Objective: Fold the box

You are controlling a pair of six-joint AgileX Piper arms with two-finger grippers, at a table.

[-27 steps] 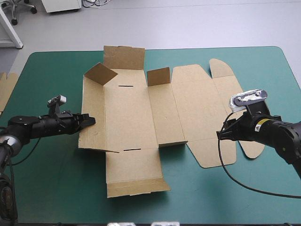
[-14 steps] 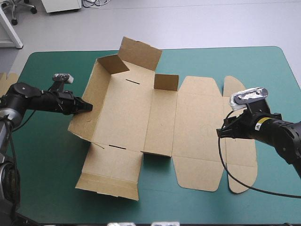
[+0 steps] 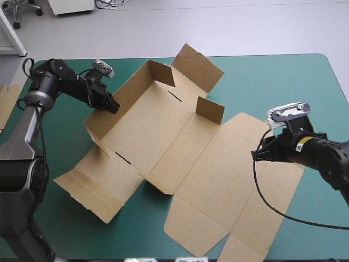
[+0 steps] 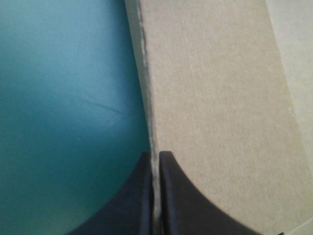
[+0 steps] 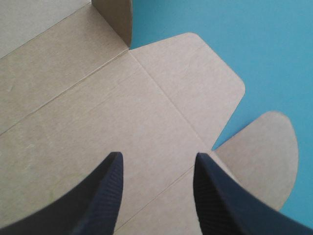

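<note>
Box: the box, a cut sheet of plain brown board, lies askew across the middle of the teal-green covered surface. One long wall and a far end flap are raised, and the lid panel lies flat toward the near right.
Material: matte, fibrous board with scored creases and two thin slots in the floor. The lid's side flaps are rounded and the corner tabs are square. I judge it stiff across the panels and willing to bend only along the scores.
Left hand: the black-finned left hand is pinched on the top edge of the raised wall, with the raw edge between its fingers.
Right hand: the black-finned right hand has its fingers apart and holds nothing. It is over the lid panel near the rounded flaps; it does not touch.
Cover: smooth, so I expect little grip.
Risk, slip: my hold is on the very rim, so a pull could slide the wall out and let it flop.
Risk, swing: nothing pins the sheet, so it may pivot, and its near corner reaches the surface's near edge.
Risk, crease: a tug off the score could buckle a panel.
Edge: a strip of more brown board shows at the surface's left edge.
</note>
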